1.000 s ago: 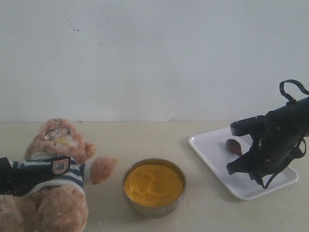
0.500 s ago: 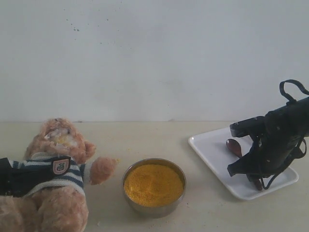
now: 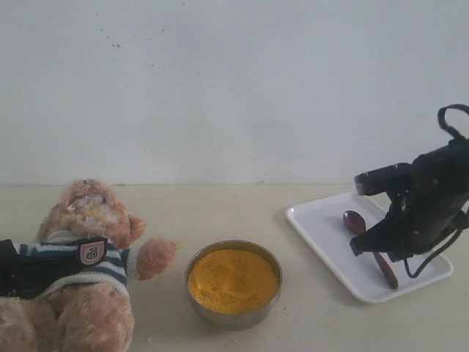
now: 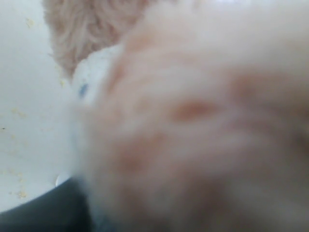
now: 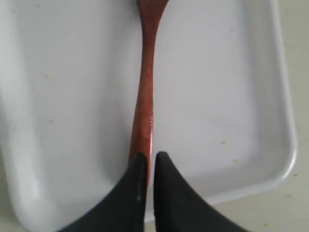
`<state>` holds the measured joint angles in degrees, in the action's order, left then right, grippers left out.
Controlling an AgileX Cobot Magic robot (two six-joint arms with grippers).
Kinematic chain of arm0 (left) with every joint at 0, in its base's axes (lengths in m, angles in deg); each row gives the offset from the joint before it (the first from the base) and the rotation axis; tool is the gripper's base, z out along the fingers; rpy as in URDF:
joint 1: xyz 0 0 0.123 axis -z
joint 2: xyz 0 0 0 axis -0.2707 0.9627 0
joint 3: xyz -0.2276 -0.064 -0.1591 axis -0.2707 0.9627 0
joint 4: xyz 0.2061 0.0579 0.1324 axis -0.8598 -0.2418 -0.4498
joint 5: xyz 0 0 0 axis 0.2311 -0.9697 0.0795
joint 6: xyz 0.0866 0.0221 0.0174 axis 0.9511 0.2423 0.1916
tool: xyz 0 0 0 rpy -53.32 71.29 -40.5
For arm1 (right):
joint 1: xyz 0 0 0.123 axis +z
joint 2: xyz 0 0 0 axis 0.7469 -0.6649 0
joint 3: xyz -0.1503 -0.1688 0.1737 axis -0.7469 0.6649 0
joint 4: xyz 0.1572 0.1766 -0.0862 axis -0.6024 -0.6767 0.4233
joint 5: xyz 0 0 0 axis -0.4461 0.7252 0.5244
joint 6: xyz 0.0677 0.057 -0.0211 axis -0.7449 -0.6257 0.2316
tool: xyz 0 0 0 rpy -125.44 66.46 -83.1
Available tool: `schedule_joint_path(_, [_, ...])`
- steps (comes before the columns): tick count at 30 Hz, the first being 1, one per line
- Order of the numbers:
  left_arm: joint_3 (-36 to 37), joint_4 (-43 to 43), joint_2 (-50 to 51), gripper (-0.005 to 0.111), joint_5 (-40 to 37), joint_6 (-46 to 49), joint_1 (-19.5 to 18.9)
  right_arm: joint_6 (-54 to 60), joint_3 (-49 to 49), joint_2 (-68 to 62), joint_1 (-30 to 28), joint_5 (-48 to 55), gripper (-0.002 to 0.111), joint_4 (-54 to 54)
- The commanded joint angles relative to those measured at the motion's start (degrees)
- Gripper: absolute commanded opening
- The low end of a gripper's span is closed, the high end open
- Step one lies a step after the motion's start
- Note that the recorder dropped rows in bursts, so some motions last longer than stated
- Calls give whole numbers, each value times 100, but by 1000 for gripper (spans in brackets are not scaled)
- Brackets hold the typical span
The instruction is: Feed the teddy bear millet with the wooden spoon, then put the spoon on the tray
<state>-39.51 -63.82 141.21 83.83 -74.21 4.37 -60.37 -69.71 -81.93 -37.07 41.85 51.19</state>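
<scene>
**Spoon lying on the tray, right claw above its handle**

Exterior view. A wooden spoon (image 3: 356, 221) lies flat on a white tray (image 3: 322, 220) at the right of the desk (image 3: 220, 209). Its oval bowl points toward the rear wall (image 3: 220, 88) and its handle runs forward toward the tray's near rim. The right claw (image 5: 148, 162) hangs over the handle, so part of the handle is hidden, while the spoon's bowl and the handle's end show on either side.

Right wrist view. The two black fingertips (image 5: 137, 169) stand together with only a sliver of gap. This gap is narrower than the handle, which passes beneath them. The tips are closed above the spoon, not clamped on it. A few yellow specks lie on the tray floor.

At the centre of the desk, a round steel bowl (image 3: 234, 317) is filled with yellow millet (image 3: 233, 280). It stands well apart from the tray.

At the left, a teddy bear (image 3: 80, 301) in a striped shirt has one paw stretched toward the bowl and yellow grains on its muzzle. The left claw (image 3: 16, 273) shows as a black mass against the bear's torso at the frame's edge. The left wrist view is filled with blurred fur, but this claw is partly open.
</scene>
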Motion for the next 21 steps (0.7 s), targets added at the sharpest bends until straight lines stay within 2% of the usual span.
schedule_joint_path(1, [-11, 87, -32, 4, 187, 24, -10, -32, 204, 779, -32, -6, 0, -25])
schedule_joint_path(9, [-11, 72, -32, 4, 187, 44, -10, -213, 1206, 2091, -32, -567, 0, -25])
schedule_joint_path(13, [-11, -29, -32, 4, 187, 39, -10, -256, 2057, 2811, -32, -1305, 0, -14])
schedule_joint_path(17, [-11, -62, -32, 4, 187, 39, -10, -707, 3011, 3592, -32, -2345, 0, -14])
schedule_joint_path(21, [-11, -62, -32, 4, 187, 39, -10, -1378, 3699, 4416, -32, -2882, 0, -36])
